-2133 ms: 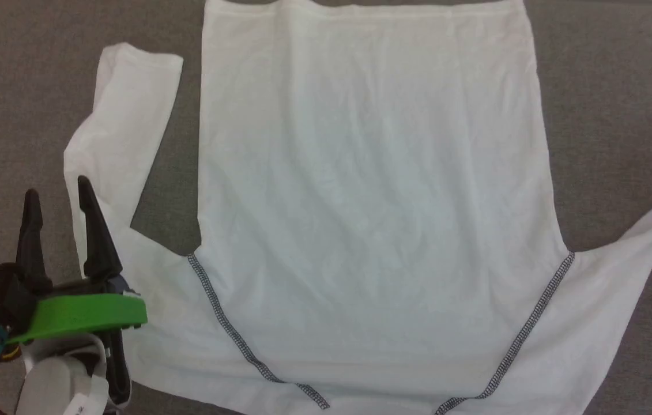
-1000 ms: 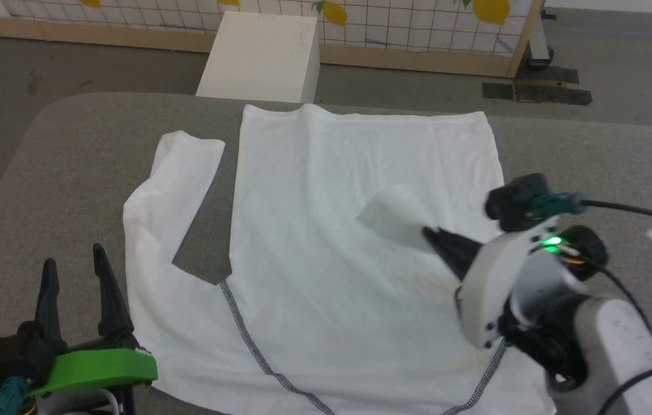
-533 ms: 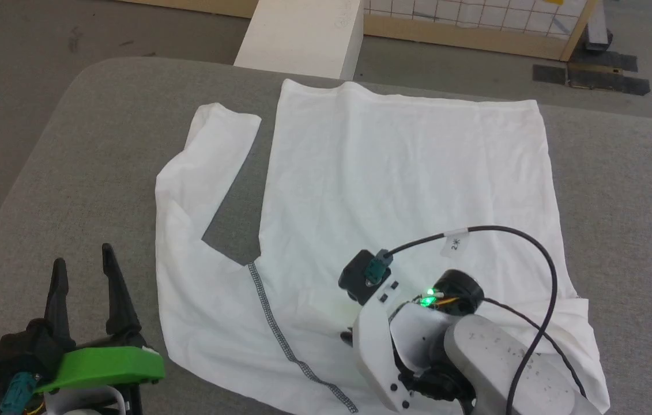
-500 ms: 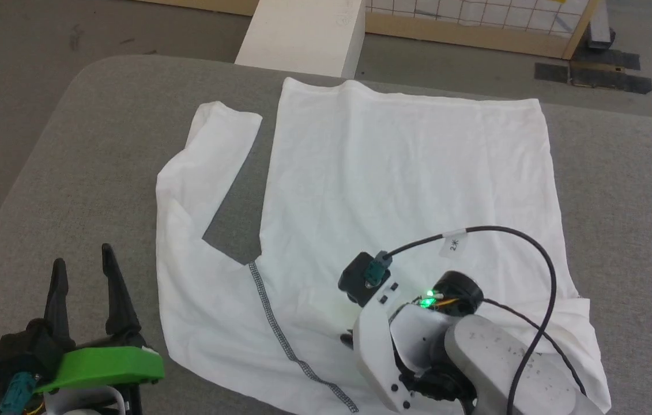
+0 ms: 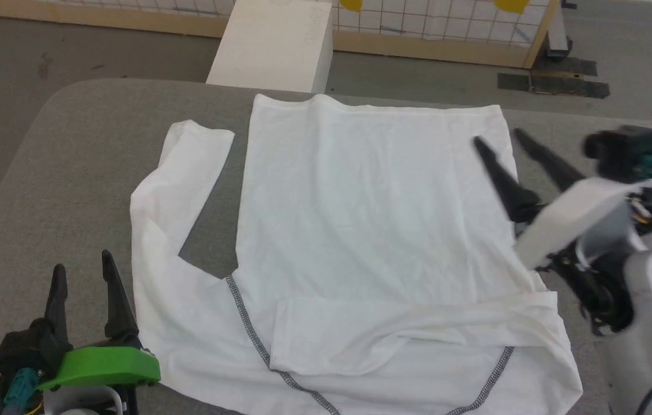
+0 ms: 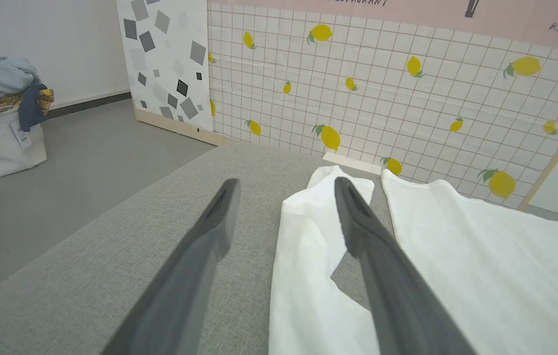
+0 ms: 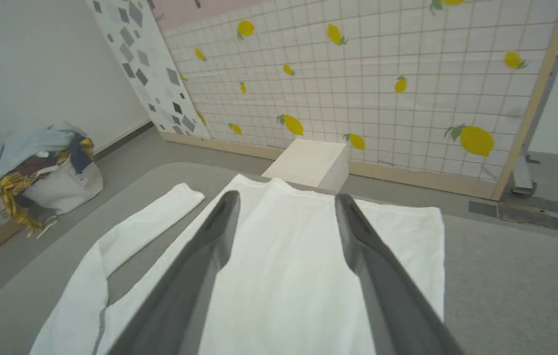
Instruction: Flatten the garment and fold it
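The garment [image 5: 372,202] lies spread on the grey fabric-covered desk [image 5: 72,150], its hem along the far edge and its shoulders toward the near edge. The left sleeve [image 5: 170,190] lies out to the left, bent, with its cuff pointing at the far edge. The right sleeve [image 5: 395,334] is folded across the body, close to the near edge, with its cuff ending just short of the dark stitching [image 5: 248,323].

The left hand [image 5: 83,261] sits near the near left corner of the desk, just beside the left sleeve, its 2 fingers wide apart and holding nothing. The right hand [image 5: 496,136] is over the garment's right edge, fingers spread and empty; it seems to be clear of the cloth, though the angle makes that uncertain.

A white box [image 5: 271,43] stands on the floor beyond the far edge, before a lemon-patterned screen [image 7: 382,74].
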Robot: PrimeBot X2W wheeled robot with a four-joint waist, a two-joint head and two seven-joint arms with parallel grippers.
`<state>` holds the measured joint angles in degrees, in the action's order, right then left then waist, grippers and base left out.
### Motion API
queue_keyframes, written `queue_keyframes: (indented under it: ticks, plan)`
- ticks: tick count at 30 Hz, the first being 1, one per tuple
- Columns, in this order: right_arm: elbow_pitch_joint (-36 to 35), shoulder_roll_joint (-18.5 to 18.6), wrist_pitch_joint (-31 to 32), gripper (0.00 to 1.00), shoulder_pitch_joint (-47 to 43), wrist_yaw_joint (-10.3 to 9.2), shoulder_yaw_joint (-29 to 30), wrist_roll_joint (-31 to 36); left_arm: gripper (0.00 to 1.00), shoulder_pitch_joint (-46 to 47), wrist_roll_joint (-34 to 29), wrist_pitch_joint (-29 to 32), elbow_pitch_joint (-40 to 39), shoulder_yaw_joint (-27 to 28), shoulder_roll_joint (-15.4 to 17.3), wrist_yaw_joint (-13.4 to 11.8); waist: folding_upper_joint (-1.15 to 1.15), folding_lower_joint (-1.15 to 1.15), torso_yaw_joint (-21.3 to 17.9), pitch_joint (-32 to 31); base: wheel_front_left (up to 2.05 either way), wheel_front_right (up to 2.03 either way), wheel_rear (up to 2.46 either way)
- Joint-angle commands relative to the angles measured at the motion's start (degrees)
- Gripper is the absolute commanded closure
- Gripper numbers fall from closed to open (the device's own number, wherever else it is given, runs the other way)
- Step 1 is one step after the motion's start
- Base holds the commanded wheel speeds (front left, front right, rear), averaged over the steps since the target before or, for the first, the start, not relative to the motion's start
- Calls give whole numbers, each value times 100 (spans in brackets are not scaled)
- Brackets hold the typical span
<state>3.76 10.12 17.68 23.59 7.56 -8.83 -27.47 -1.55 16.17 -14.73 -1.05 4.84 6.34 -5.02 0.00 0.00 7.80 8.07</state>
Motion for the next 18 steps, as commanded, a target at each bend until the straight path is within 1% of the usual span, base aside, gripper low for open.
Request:
queue_keyframes:
  ticks: [1,4,8,12,14,18]
  plan:
    - [-121,-14,-220,0,-236,-8,337,260,0,111,-30,-24,29,-13,62,36,0,0,-177,-121,0,0,0]
    - [-464,-72,-823,0,-691,-8,1073,957,0,153,-53,-14,81,-42,99,39,0,0,-288,-139,0,0,0]
    - [-727,-320,-1614,0,-1350,-8,1662,1570,0,203,-73,1,151,-102,117,45,0,0,-415,-120,0,0,0]
    - [-664,-533,-2174,0,-1917,-8,1890,1876,0,246,-87,5,249,-190,96,48,0,0,-491,-97,0,0,0]
    - [-626,-640,-2377,0,-2129,-8,1962,1832,0,267,-97,19,311,-211,121,56,0,0,-528,-77,0,0,0]
    - [-569,-714,-2627,0,-2391,-8,2042,1724,0,435,-75,54,438,-258,145,87,0,0,-523,18,0,0,0]
